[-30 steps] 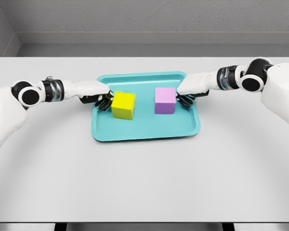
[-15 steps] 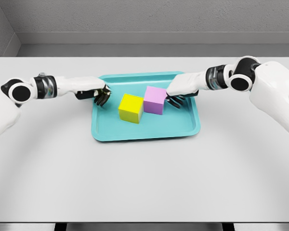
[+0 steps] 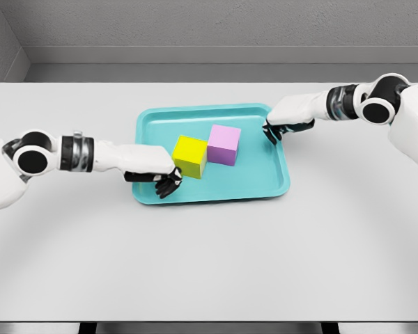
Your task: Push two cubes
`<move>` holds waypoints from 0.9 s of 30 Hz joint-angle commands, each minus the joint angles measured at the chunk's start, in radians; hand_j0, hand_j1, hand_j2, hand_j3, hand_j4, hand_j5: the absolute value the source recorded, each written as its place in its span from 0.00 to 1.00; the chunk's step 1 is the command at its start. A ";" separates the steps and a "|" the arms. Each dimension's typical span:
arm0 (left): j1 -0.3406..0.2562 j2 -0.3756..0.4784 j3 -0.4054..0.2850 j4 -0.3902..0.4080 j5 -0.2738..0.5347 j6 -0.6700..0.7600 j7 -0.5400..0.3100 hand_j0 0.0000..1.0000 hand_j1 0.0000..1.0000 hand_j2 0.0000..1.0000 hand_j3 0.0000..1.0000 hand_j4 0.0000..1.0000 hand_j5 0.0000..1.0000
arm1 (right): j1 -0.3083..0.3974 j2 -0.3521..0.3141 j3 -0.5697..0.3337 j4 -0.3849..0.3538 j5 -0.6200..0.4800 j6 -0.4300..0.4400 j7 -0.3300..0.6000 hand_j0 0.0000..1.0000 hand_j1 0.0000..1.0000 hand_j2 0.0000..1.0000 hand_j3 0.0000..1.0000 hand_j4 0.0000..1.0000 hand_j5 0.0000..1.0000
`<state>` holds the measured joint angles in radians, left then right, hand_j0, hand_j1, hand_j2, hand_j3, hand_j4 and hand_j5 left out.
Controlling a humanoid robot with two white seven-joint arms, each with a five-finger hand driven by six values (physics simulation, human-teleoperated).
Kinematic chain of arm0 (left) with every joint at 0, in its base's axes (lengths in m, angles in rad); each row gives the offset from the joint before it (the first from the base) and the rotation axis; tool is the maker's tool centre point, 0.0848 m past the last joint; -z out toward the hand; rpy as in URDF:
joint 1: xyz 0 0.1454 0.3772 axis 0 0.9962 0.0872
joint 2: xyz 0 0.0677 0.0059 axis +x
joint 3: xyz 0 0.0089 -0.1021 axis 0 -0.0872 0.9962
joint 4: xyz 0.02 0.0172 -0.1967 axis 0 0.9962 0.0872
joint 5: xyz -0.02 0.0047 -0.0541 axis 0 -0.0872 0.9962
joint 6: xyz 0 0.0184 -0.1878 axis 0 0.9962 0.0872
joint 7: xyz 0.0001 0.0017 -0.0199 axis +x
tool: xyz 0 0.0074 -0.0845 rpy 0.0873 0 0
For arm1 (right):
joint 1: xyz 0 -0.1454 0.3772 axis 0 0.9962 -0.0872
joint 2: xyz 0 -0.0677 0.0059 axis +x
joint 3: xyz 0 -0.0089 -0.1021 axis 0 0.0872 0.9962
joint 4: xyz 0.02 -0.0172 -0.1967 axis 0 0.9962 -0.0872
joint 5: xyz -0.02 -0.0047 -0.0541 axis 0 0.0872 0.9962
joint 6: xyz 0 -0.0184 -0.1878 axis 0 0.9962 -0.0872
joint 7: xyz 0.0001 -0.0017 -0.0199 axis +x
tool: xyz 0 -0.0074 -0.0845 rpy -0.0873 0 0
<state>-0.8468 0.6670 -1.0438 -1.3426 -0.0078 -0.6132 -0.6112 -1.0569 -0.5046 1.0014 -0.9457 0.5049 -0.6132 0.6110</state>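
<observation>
A yellow cube (image 3: 190, 156) and a pink cube (image 3: 223, 145) stand side by side, touching, near the middle of the teal tray (image 3: 265, 186). My left hand (image 3: 164, 182) lies at the tray's front left part, just below and left of the yellow cube, with curled fingers that hold nothing. My right hand (image 3: 275, 131) hovers over the tray's right rear corner, well apart from the pink cube, its fingers curled and holding nothing.
The tray lies in the middle of a white table (image 3: 209, 264). A grey wall (image 3: 209, 28) runs behind the table's far edge.
The left hand dropped from the tray's left rear to the front left, beside the yellow cube. The right hand drew back right, away from the pink cube. The cubes stayed together.
</observation>
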 commanded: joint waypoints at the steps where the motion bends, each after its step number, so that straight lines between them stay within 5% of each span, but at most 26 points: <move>1: 0.000 0.002 -0.012 -0.009 0.008 0.002 0.000 0.07 0.07 0.07 0.07 0.07 0.07 | 0.000 -0.002 -0.003 -0.002 -0.003 0.002 0.000 0.42 0.42 0.42 0.42 0.42 0.42; 14: 0.000 0.000 -0.013 -0.007 0.009 0.002 0.000 0.07 0.07 0.07 0.07 0.07 0.07 | 0.003 -0.032 -0.082 -0.007 -0.008 0.002 0.000 0.47 0.47 0.47 0.47 0.47 0.47; 20: 0.000 -0.006 -0.013 -0.004 0.009 0.002 0.000 0.07 0.07 0.07 0.07 0.07 0.07 | 0.003 -0.045 -0.084 -0.008 -0.008 0.002 0.000 0.77 0.77 0.77 0.77 0.77 0.77; 27: -0.002 -0.027 -0.013 0.043 0.009 0.002 0.000 0.07 0.07 0.07 0.07 0.07 0.07 | 0.003 -0.089 -0.135 -0.008 -0.009 0.002 0.000 0.82 0.82 0.82 0.82 0.82 0.82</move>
<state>-0.8483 0.6507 -1.0577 -1.3219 -0.0054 -0.6131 -0.6111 -1.0523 -0.5730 0.8855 -0.9540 0.5002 -0.6134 0.6112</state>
